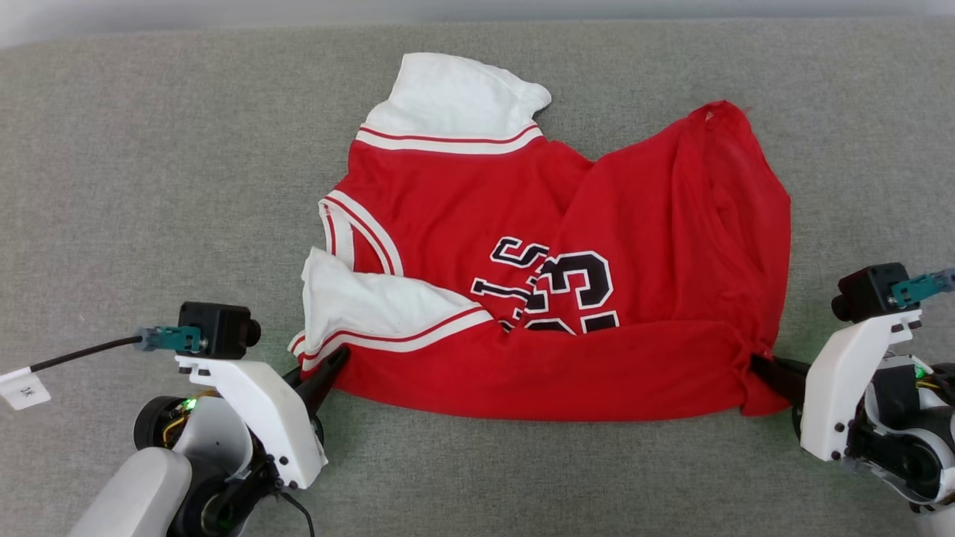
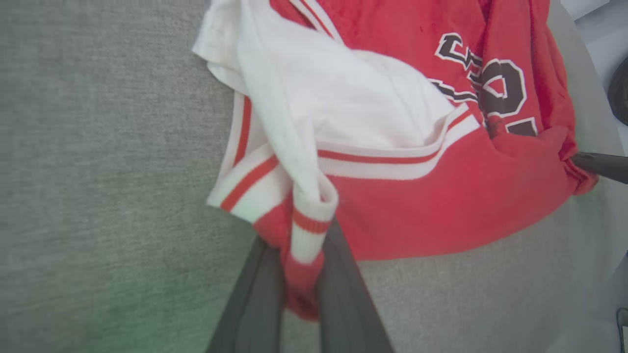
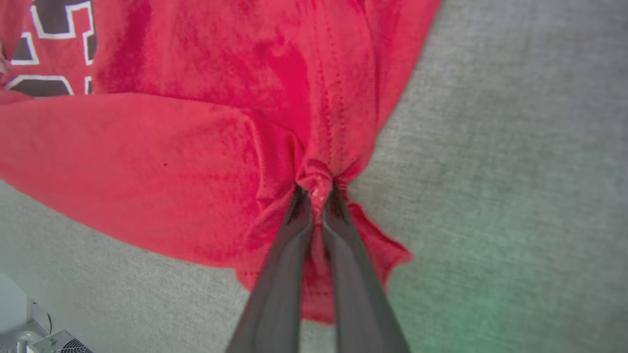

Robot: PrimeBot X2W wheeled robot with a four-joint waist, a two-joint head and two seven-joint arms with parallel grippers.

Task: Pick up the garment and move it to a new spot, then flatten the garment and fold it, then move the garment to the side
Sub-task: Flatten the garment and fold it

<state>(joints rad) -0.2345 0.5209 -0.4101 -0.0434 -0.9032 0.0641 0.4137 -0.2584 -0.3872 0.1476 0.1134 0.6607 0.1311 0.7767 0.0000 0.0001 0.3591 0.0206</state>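
garment [image 1: 634,224]: just one, lay mid gray surface [image 1: 149,186], long axis left-right, sleeves left, hem right
left gripper [image 1: 339,358]: pinched near-left sleeve trim
right gripper [image 1: 755,363]: pinched near-right hem corner

Left gripper [image 1: 342,353] and right gripper [image 1: 755,362] both pinched closed, fingers pointing inward.

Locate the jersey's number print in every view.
Head view: number print at centre, just below middle.
Left wrist view: print upper right.
Right wrist view: print top left corner, cropped.
Shared landmark: right gripper shut on the jersey corner.
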